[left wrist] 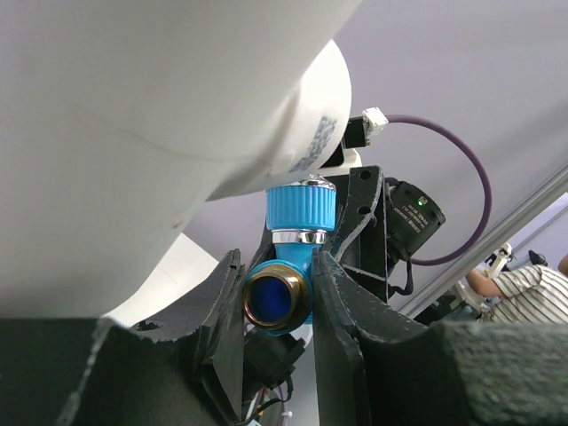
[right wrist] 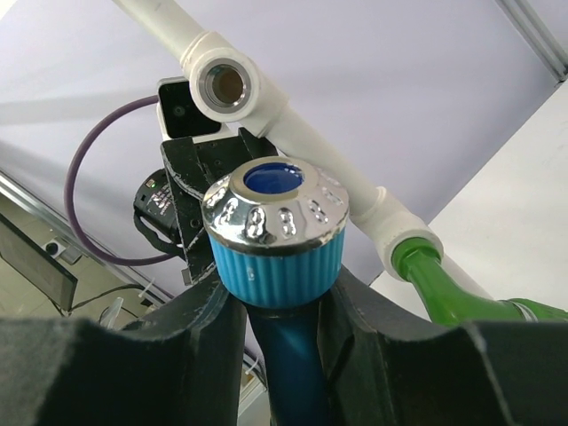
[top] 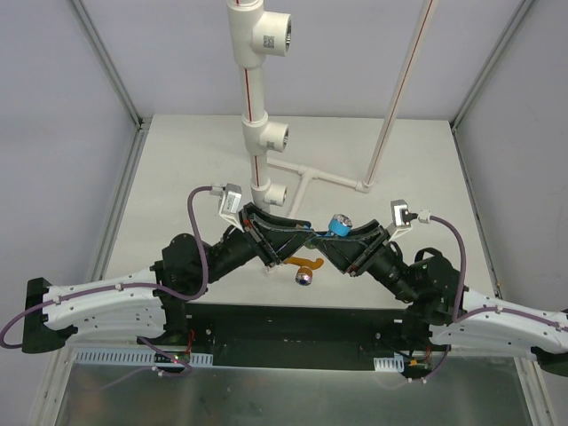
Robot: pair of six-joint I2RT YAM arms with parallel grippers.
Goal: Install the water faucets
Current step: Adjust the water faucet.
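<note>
Both grippers hold the light blue faucet (top: 338, 224) in the air between the arms. In the left wrist view my left gripper (left wrist: 278, 266) is shut on the blue faucet (left wrist: 299, 209) at its brass threaded end. My right gripper (right wrist: 282, 306) has its jaws pressed on the stem of the blue faucet (right wrist: 280, 253), just under the ribbed cap with its shiny top. The left gripper (top: 312, 234) and the right gripper (top: 343, 238) meet tip to tip. A green faucet (right wrist: 444, 297) sits in a white tee. In a low outlet of the white pipe stand sits the orange faucet (top: 307, 264).
The white pipe stand (top: 257, 98) rises behind the grippers with three tee fittings; one open threaded outlet (right wrist: 226, 84) faces the right wrist camera. A thin white pole (top: 399, 98) leans at the back right. Grey walls close off both sides of the table.
</note>
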